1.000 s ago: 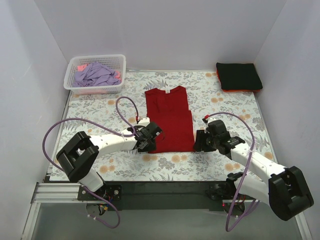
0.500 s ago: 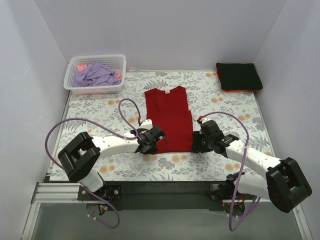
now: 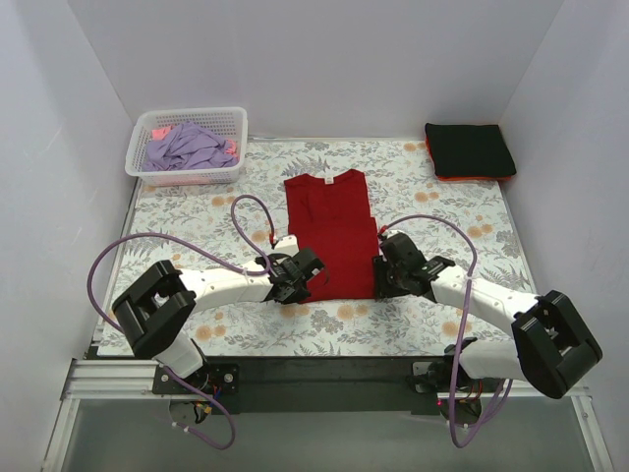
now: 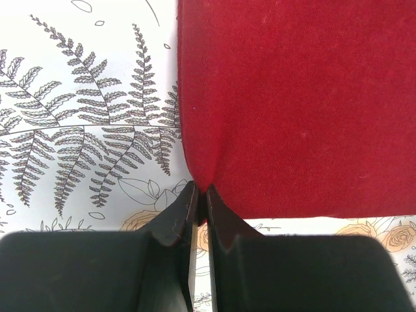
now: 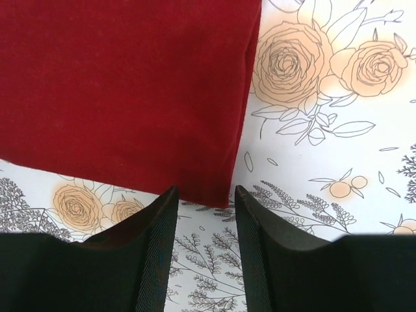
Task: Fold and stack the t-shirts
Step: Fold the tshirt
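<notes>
A deep-red t-shirt point(image 3: 334, 231) lies flat in the middle of the floral cloth, folded to a narrow strip, neck label at the far end. My left gripper point(image 3: 307, 273) is shut on its near left corner; in the left wrist view point(image 4: 203, 190) the fingertips pinch the red corner point(image 4: 203, 175). My right gripper point(image 3: 377, 277) is open at the near right corner; in the right wrist view point(image 5: 205, 193) that corner point(image 5: 218, 192) lies between the spread fingers, not pinched. A folded black tee point(image 3: 470, 148) lies on an orange-red one at the far right.
A white lattice basket point(image 3: 187, 173) at the far left holds crumpled lavender and pink tees point(image 3: 187, 146). White walls close in the left, far and right sides. Purple cables loop over both arms.
My right gripper has moved left, up to the shirt's near right corner. My left gripper has moved slightly right along the near left corner.
</notes>
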{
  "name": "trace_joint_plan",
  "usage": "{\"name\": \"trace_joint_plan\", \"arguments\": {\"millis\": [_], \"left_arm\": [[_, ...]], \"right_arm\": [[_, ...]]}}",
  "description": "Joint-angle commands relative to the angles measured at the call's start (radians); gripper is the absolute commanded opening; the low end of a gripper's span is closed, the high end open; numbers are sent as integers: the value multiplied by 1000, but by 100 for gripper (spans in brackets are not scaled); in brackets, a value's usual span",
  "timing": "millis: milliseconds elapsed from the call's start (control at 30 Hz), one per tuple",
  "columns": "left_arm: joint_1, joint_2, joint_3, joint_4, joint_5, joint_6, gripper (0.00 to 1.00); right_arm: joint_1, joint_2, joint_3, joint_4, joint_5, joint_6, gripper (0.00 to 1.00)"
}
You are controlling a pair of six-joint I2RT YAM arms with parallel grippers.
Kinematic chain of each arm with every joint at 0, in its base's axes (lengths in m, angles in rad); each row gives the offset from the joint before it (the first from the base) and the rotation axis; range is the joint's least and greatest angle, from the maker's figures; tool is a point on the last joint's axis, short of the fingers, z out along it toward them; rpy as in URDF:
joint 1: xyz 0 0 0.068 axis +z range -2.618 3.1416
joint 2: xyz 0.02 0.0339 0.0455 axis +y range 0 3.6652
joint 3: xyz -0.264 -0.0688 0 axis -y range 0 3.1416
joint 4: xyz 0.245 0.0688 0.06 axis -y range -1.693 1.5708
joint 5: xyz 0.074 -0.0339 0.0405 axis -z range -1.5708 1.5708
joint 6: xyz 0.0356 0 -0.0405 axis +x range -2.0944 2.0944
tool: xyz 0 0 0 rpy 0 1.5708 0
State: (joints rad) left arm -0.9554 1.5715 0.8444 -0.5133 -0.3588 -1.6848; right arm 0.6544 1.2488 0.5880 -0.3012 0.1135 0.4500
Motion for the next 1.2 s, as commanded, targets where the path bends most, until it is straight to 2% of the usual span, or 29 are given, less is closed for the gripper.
{"name": "trace_joint_plan", "arguments": {"millis": [0,200,500,600,700,733,767,867,967,1067,1100,1167], "left_arm": [[-13,2,-47,-85,17,-4,0],[-13,-7,-50,-85,15,-4,0],[-13,-28,-64,-96,18,-18,0],[-11,-41,-74,-97,21,-26,0],[-11,-42,-76,-105,21,-24,0],[-13,-41,-77,-109,27,-27,0],[-13,-41,-76,-119,32,-29,0],[-26,-77,-99,-152,104,-56,0],[-107,-160,-128,-217,167,-108,0],[-256,-243,-125,-353,188,-232,0],[-345,-263,-119,-426,196,-319,0],[-429,-312,-97,-484,228,-392,0]], "right_arm": [[16,21,58,-39,66,27,46],[54,87,70,-98,129,64,43],[108,215,87,-164,130,93,34],[116,228,76,-173,126,104,28],[117,230,65,-177,129,108,17],[119,228,64,-191,132,108,8],[117,222,62,-200,130,108,3],[142,183,52,-248,100,113,1],[217,111,39,-349,28,134,1],[353,14,24,-472,-50,222,1],[432,-35,22,-501,-69,290,1],[517,-83,22,-579,-127,360,1]]}}
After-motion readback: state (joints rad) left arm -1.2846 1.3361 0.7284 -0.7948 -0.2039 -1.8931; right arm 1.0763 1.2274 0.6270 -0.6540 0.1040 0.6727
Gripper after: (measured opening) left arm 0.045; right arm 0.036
